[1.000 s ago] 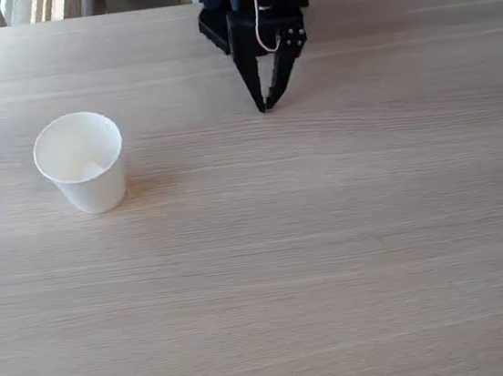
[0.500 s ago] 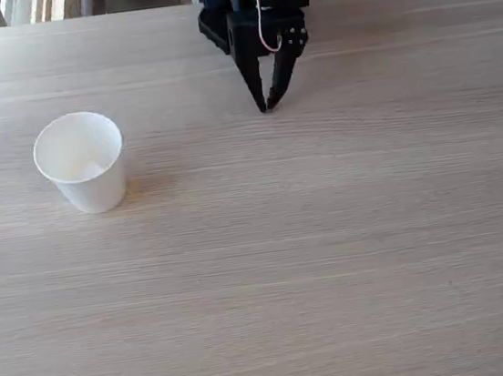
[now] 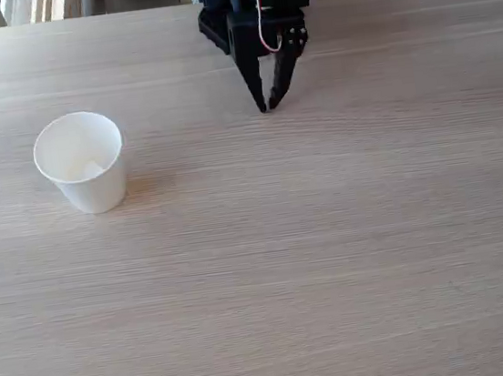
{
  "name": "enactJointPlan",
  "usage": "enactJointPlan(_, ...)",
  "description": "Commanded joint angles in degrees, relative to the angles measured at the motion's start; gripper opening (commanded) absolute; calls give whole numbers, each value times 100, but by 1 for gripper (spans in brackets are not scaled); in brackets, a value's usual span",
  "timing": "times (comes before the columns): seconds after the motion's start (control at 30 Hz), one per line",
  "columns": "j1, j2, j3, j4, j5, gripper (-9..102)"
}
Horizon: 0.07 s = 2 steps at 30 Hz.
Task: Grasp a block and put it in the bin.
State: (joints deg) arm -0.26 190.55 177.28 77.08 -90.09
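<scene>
Almost nothing has moved since the earlier frames: the black gripper point(image 3: 266, 105) stays at the far middle of the table point(image 3: 333, 251), pointing down, its fingers drawn together at the tips with nothing between them. The white cup point(image 3: 81, 163) stands upright on the left, well apart from it. A small pale shape inside the cup may be the block point(image 3: 91, 168), though it is faint.

Round white paper cup point(image 3: 80, 163), upright, at left of table; small white cube point(image 3: 92, 168) lies inside at its bottom.
</scene>
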Motion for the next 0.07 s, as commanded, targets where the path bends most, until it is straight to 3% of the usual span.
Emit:
enactJointPlan(0.0, 26, 35, 70, 0, -35, 3)
enactJointPlan(0.03, 26, 35, 70, 0, -35, 4)
